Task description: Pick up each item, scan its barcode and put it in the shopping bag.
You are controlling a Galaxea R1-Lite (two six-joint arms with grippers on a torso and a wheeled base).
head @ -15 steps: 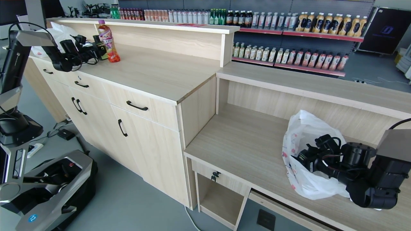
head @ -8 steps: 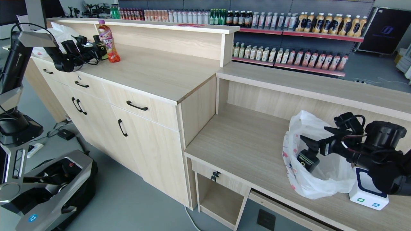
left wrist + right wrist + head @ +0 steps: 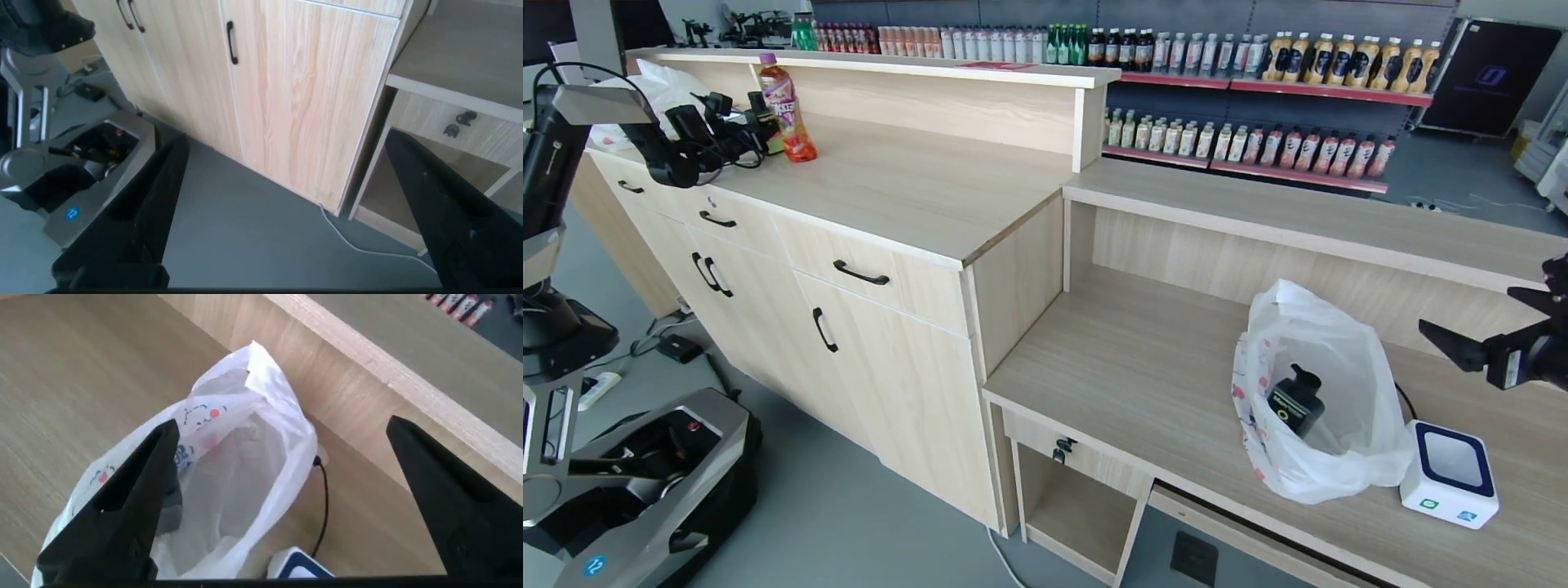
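Right gripper [image 3: 1467, 309] spread; one bag [image 3: 1342, 341], one black bottle [image 3: 1294, 408].

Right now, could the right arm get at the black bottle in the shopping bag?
Probably yes. The right gripper hangs beside and above the shopping bag with its fingers open. The bag's mouth gapes upward, and the black bottle sits uncovered inside. Only the bag's loose wall might snag.

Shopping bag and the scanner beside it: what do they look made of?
Shopping bag: thin, translucent white plastic film, slightly glossy; it stands in crumpled folds and its walls let light through. Scanner: seemingly hard, smooth white plastic casing with a dark, probably glassy top window.
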